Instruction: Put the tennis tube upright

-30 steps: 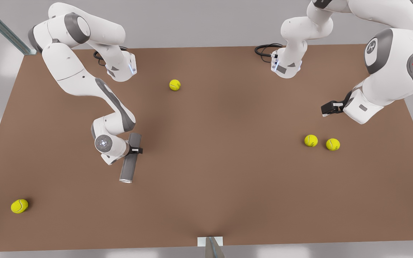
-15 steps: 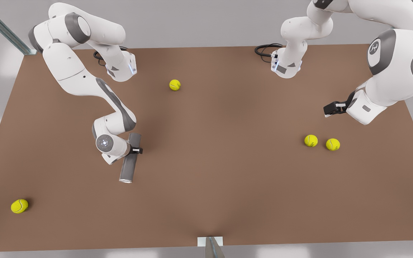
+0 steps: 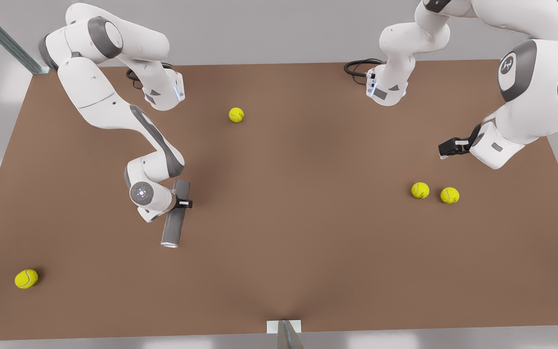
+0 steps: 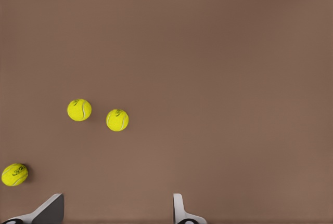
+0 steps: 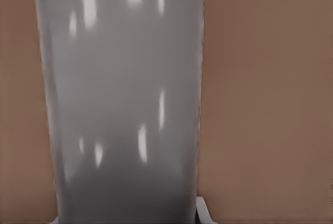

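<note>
The front view looks steeply down on the whole brown table (image 3: 308, 242); wrist views hover closer above it.

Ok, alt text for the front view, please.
The grey tennis tube lies flat on a brown table, with the right gripper closed across its middle. The left gripper hangs open above two of four scattered yellow balls.

Illumination is even and diffuse, from overhead. Soft shadows lie on the brown table (image 3: 308, 218) beneath the right gripper (image 3: 183, 204) and its arm. The tennis tube (image 5: 125, 104) in that gripper carries vertical white glare streaks along its grey wall. Each tennis ball (image 4: 79, 109) ahead of the left gripper (image 4: 117, 209) casts a faint, short shadow. The renders show slight softness throughout.
</note>
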Robot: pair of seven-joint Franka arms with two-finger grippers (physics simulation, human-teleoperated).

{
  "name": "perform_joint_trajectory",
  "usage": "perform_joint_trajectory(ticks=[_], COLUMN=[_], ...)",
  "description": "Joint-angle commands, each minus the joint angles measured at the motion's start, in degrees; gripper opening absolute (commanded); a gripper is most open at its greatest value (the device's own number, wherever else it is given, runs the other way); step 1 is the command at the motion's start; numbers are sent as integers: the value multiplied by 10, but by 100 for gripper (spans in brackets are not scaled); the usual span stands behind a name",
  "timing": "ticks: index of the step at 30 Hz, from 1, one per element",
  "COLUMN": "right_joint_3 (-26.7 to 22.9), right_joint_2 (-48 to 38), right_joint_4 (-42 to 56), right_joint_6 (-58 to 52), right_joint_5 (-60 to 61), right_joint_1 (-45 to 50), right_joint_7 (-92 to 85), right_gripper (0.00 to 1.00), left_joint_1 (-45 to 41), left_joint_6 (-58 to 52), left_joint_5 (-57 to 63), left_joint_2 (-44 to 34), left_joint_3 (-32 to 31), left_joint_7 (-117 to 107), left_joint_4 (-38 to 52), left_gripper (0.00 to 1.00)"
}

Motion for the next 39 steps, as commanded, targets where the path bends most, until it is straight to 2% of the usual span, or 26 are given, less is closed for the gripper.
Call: perform_joint_trajectory(ticks=[1, 30, 39], right_joint_3=[0, 10, 70], right_joint_2=[-1, -47, -89], right_joint_4=[0, -2, -2], right_joint_6=[0, -33, -65], right_joint_5=[0, -3, -3], right_joint_1=[0, -6, -14], right_joint_7=[4, -9, -8], right_gripper=[78, 76, 75], left_joint_1=[0, 6, 5], left_joint_6=[1, 0, 3], left_joint_5=[1, 1, 1], left_joint_2=[-1, -1, 1], left_joint_3=[0, 1, 0], left_joint_7=[1, 0, 0], left_joint_4=[0, 0, 0], left_gripper=[100, 100, 100])
